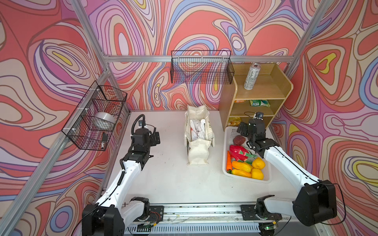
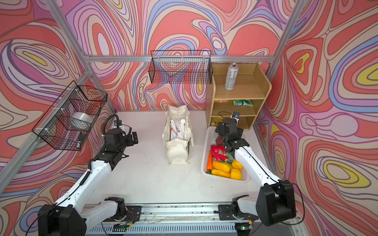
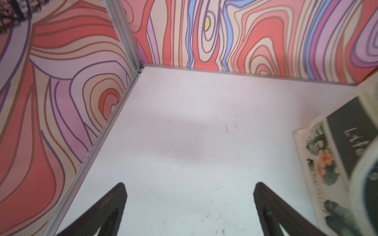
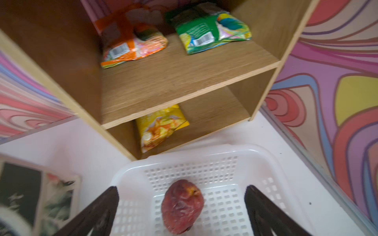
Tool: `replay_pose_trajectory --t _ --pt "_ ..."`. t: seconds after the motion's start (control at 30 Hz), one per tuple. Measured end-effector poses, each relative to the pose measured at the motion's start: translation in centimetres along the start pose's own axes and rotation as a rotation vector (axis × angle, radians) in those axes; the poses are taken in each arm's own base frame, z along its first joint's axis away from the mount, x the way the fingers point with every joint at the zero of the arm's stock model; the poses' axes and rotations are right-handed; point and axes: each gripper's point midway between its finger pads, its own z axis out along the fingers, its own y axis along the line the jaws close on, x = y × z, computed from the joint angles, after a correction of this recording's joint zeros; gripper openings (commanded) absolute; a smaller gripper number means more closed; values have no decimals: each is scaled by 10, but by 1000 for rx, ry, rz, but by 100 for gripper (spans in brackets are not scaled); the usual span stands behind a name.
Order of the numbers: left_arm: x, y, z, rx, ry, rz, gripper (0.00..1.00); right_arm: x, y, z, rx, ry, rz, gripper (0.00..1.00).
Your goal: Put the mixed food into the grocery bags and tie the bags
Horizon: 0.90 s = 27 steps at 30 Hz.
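The cream canvas tote (image 1: 199, 155) stands mid-table with the white plastic bag (image 1: 196, 128) bunched inside it. A dragon fruit (image 1: 238, 153), a carrot (image 1: 229, 161) and yellow vegetables (image 1: 257, 163) lie in the white basket (image 1: 224, 155). My right gripper (image 4: 182, 190) hangs open above a dark red wrinkled fruit (image 4: 182, 208) at the basket's far end, not touching it. A silver can (image 1: 252, 76) stands on top of the wooden shelf; snack packets (image 4: 212, 30) lie on its lower boards. My left gripper (image 3: 189, 188) is open over bare table, left of the tote (image 3: 337, 163).
The wooden shelf (image 1: 263, 94) stands at the back right, right behind the basket. A black wire basket (image 1: 202, 67) hangs on the back wall. Another wire basket (image 1: 96, 118) on the left wall holds a whitish bowl, close above my left arm.
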Motion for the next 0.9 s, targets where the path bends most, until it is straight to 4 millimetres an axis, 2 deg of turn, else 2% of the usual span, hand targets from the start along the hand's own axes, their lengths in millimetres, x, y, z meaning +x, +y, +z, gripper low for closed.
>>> replay_pose_trajectory --t 0.13,0.27,0.37,0.57,0.73,0.9 --pt "35 9 21 -65 9 44 100 6 -14 23 79 -44 -20 98" --pt "75 18 34 -104 29 68 100 39 -22 41 120 -28 -80 98" --pt "95 22 43 -118 42 73 100 66 -28 51 137 -10 -135 99" --pt "93 21 59 -92 -23 31 100 94 -33 63 125 -66 -204 99" --pt "95 16 68 -41 -65 6 100 88 -31 61 68 -201 -151 99" --pt "104 5 72 27 -60 15 100 84 -35 62 -1 -238 -125 98"
